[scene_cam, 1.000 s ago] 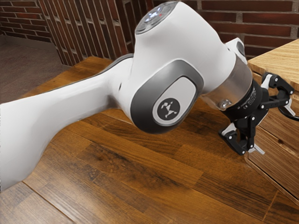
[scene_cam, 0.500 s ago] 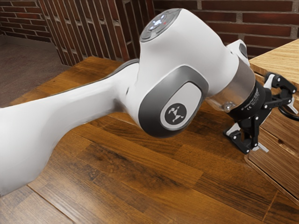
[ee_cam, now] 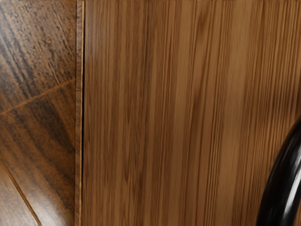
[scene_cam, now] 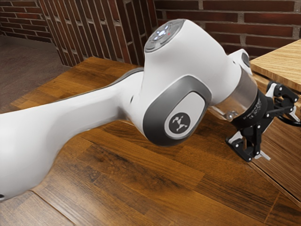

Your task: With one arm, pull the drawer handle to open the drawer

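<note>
My arm (scene_cam: 178, 84) has pressed on toward the cabinet (scene_cam: 277, 61) over the last second. Its big white links have slid along above the wooden table (scene_cam: 141, 188) and carried my hand closer in. The drawer front (scene_cam: 282, 157) now stands straight ahead of my jaws and very near. From my hand's camera its grain (ee_cam: 188, 113) runs close under me, with the drawer's side edge off to one side.

My gripper (scene_cam: 280, 133) has travelled with that push and dropped a little. Its jaws are spread as wide as they were a second ago and hold nothing. One jaw sits high and the other low, both pointing at the wood.

The black handle (scene_cam: 294, 121) lies in the gap between my jaws, nearer the upper one. It also curves in dark and glossy (ee_cam: 282, 188) just beside my hand. I cannot tell whether either jaw touches it yet.

By my reading the approach is nearly done and the drawer has not been pulled — I see no shift in it. What is left is to close on the handle, then draw straight back.
</note>
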